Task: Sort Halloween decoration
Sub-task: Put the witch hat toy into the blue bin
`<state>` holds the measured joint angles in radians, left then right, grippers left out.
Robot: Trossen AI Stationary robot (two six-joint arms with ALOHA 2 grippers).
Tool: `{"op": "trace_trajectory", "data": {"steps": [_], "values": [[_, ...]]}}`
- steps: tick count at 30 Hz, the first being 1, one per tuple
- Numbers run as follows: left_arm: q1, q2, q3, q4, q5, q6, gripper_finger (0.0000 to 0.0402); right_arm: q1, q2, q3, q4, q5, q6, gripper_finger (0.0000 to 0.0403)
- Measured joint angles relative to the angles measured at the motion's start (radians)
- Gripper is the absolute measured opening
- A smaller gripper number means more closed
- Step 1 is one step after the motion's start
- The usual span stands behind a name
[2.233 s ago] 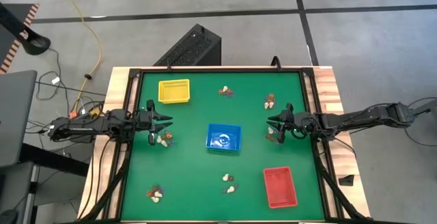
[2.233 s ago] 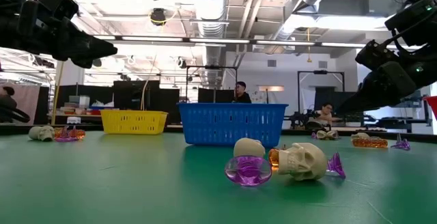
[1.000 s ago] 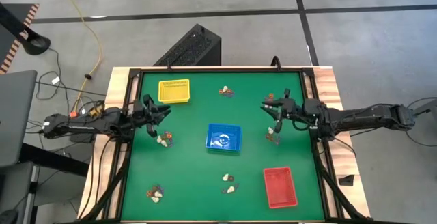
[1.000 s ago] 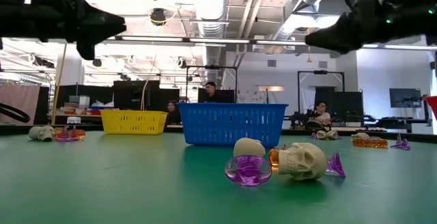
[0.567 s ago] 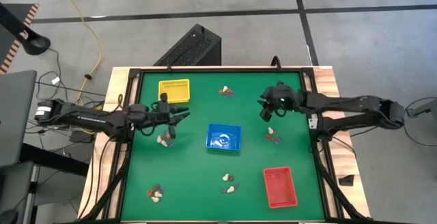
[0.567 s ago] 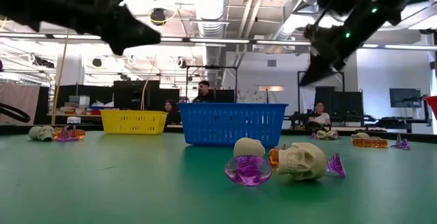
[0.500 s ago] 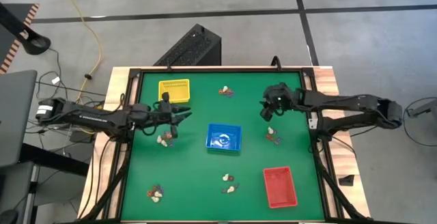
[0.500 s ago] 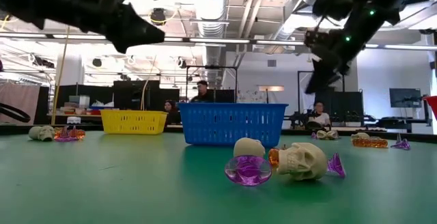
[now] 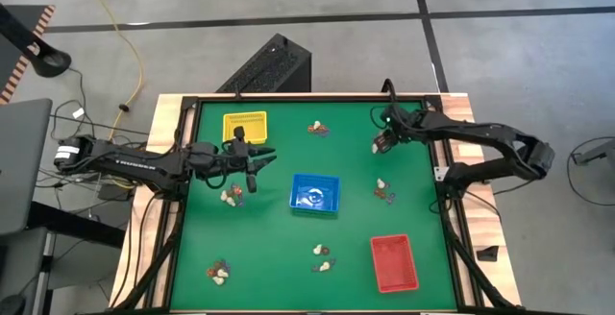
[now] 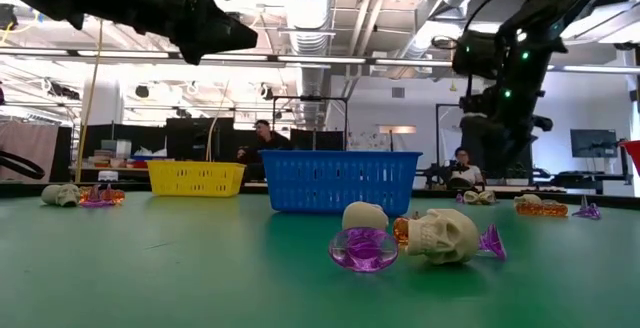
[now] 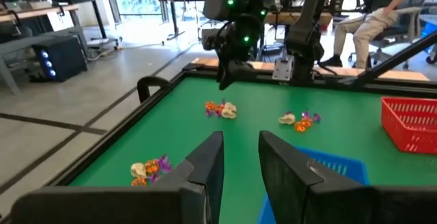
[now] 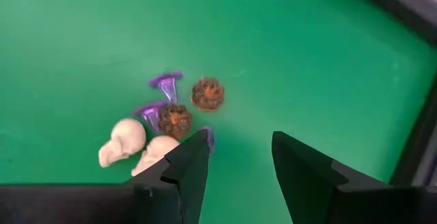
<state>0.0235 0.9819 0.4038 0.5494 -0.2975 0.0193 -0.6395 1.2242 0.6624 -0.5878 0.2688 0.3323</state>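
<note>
The right gripper (image 9: 381, 143) is held above the green table (image 9: 288, 248) at about 2 o'clock from the blue tray (image 9: 315, 192), pointing down over a small cluster of trinkets (image 12: 164, 125). In the right wrist view its two dark fingers (image 12: 183, 164) are seen well apart with bare green mat between them; nothing is gripped and nothing is touched. Just past the fingertips lie two cream skulls (image 12: 123, 142), purple rings (image 12: 166, 82) and brownish-orange pieces (image 12: 207, 93), all close together.

The left gripper (image 9: 258, 162) is held at about 9 o'clock from the blue tray, just below the yellow tray (image 9: 244, 128). In the left wrist view its fingers (image 11: 208, 162) are seen a narrow gap apart, and nothing is visible between them.

Further clusters of Halloween decoration are spread over the table: one (image 9: 231, 196) beside the left gripper, one (image 9: 316, 128) at 12 o'clock from the blue tray, one (image 9: 384, 193) at 3 o'clock, one (image 9: 322, 257) at 6 o'clock and one (image 9: 220, 273) at 7 o'clock. The red tray (image 9: 394, 262) sits at about 5 o'clock. A pale mark shows on the floor of the blue tray.

No readable writing or labels can be made out, apart from lettering on the left arm.
</note>
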Motion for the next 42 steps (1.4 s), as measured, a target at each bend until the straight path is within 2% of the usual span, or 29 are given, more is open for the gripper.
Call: {"op": "trace_trajectory", "data": {"steps": [13,25,42], "values": [[0.000,0.000,0.000,-0.069,-0.004,0.014,0.0082,-0.004,0.135,0.000,0.046,-0.013,0.000,0.0170],[0.000,0.000,0.000,-0.091,-0.004,-0.004,0.0082,0.009,0.138,0.000,0.040,-0.066,0.020,0.0152],[0.000,0.000,0.000,-0.089,-0.004,-0.014,0.0082,0.036,0.138,0.000,0.012,-0.061,0.036,0.0121]]}}
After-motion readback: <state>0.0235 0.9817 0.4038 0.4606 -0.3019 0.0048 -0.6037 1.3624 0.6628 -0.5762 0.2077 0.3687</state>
